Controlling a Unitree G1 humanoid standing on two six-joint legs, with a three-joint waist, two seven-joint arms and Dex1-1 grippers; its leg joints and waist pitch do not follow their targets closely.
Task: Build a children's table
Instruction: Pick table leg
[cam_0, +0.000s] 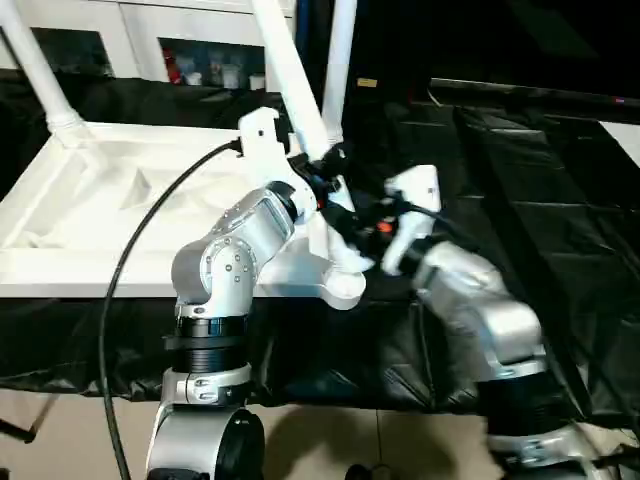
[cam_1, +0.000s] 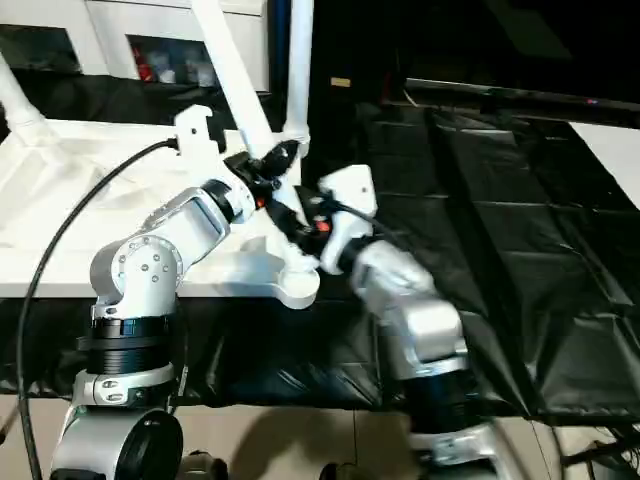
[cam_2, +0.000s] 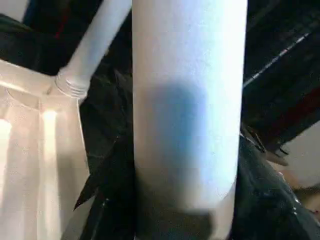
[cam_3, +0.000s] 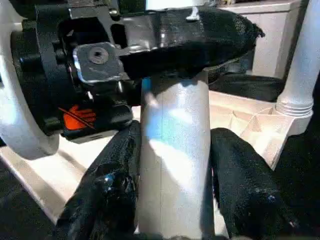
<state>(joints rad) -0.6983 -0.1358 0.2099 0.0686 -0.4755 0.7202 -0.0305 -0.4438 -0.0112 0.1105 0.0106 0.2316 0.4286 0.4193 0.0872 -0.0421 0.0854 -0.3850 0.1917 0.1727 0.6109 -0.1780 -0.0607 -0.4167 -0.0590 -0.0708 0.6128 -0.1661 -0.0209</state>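
White plastic leg (cam_3: 172, 150) looks light, stiff and slippery; right pincer (cam_3: 175, 185) pinches it low, left pincer (cam_0: 318, 172) clamps higher.

Setting: indoor robot lab or test room. Evidence: worktop (cam_0: 560, 250) draped in creased black plastic sheeting, apparently laid in overlapping strips, hanging over the front edge. Behind it, white cabinets (cam_0: 150, 40) with glazed doors; small bottles or jars (cam_0: 215, 72) on the shelf inside, contents unreadable. Pale hard floor (cam_0: 330, 440) below the worktop edge. A black cable (cam_0: 125, 280) runs loose along the robot's left arm down towards the floor. Far right, a white surface (cam_1: 615, 150) beyond the sheeting; what it belongs to cannot be told.
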